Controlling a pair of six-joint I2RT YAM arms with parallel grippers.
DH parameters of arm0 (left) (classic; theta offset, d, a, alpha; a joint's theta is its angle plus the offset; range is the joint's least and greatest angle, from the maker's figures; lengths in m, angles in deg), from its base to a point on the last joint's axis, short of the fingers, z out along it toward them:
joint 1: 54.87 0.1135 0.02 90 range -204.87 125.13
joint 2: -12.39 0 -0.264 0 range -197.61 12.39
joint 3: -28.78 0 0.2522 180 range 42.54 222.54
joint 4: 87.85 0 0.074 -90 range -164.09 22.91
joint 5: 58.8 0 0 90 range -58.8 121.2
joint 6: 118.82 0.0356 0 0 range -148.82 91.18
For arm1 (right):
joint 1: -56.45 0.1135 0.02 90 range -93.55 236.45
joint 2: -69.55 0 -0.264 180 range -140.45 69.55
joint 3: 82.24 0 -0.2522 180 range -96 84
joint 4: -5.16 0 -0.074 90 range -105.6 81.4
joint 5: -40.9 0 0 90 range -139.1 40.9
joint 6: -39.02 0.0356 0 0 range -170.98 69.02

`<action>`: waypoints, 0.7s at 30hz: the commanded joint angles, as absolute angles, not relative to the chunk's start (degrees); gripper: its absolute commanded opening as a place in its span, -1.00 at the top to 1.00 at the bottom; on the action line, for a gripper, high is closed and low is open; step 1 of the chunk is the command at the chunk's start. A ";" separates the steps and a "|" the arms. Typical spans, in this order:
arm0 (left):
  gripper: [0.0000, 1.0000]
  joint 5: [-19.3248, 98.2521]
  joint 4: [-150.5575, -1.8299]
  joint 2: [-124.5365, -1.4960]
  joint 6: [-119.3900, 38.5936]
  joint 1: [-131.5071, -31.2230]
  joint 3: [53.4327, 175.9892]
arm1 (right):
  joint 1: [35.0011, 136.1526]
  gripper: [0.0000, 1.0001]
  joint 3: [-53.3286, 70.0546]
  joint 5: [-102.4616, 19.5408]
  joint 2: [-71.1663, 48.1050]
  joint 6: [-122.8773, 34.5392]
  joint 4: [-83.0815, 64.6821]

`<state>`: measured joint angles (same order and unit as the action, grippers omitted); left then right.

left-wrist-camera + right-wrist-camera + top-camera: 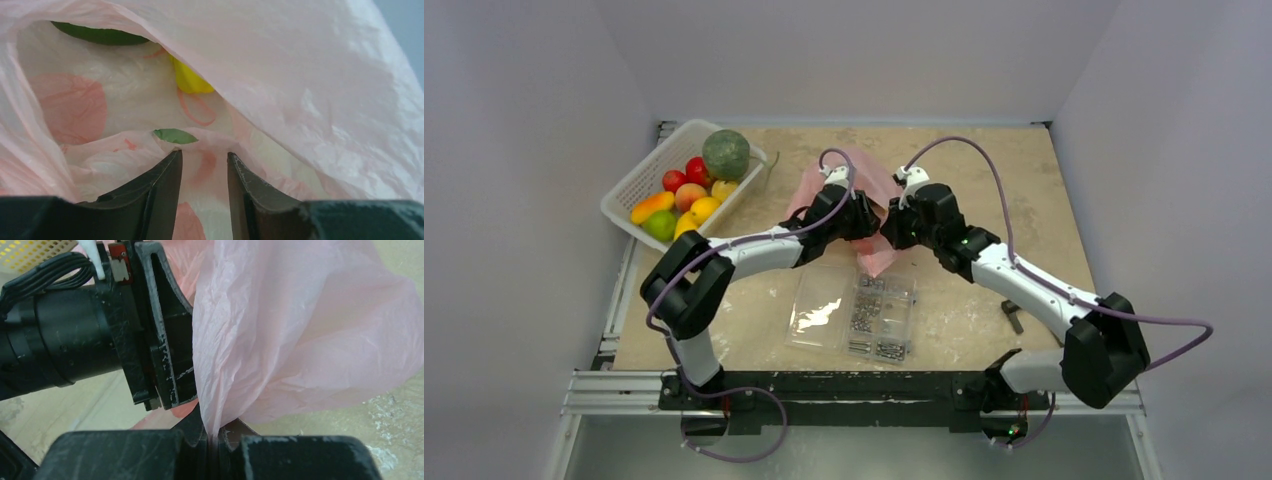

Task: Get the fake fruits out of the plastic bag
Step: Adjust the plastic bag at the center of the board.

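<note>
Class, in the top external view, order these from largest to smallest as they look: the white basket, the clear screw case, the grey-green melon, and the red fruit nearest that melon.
1. white basket
2. clear screw case, somewhat smaller
3. grey-green melon
4. red fruit nearest the melon

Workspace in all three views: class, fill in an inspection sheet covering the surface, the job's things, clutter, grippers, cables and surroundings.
Surface: tan table with pale smears; no spill seen.
Job's things: pink plastic bag mid-table between the arms, with a yellow fruit and green pieces inside; other fake fruits, including the grey-green melon, in a white basket at far left.
Clutter: clear case of screws; small dark item near the right arm.
Grippers: left gripper open in the bag's mouth; right gripper shut on the bag's film.
Cables: purple cables loop over both arms.
Surroundings: plain pale walls; metal frame rails along the table's edges.
</note>
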<state>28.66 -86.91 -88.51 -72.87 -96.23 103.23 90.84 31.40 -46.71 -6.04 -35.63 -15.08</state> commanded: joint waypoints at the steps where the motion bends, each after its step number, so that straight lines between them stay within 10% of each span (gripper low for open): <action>1: 0.22 28.19 -91.27 -89.49 -79.80 -95.75 104.95 | 90.90 1.00 33.80 -45.07 -4.80 -35.83 -12.34; 6: -0.01 27.82 -96.33 -86.26 -78.33 -95.12 99.16 | 90.86 1.00 35.32 -56.77 -3.07 -35.47 -18.73; 13: -0.26 30.03 -97.61 -86.08 -77.35 -95.20 97.65 | 90.90 -0.53 36.63 -72.26 -5.16 -29.51 -22.46; 21: -0.17 30.90 -98.70 -84.48 -77.84 -95.57 94.50 | 90.90 -0.91 37.19 -64.94 -4.66 -27.28 -10.74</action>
<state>29.97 -96.99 -87.73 -77.77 -95.44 96.58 90.89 36.08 -68.83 -7.81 -29.71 -20.11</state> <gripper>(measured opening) 0.571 0.902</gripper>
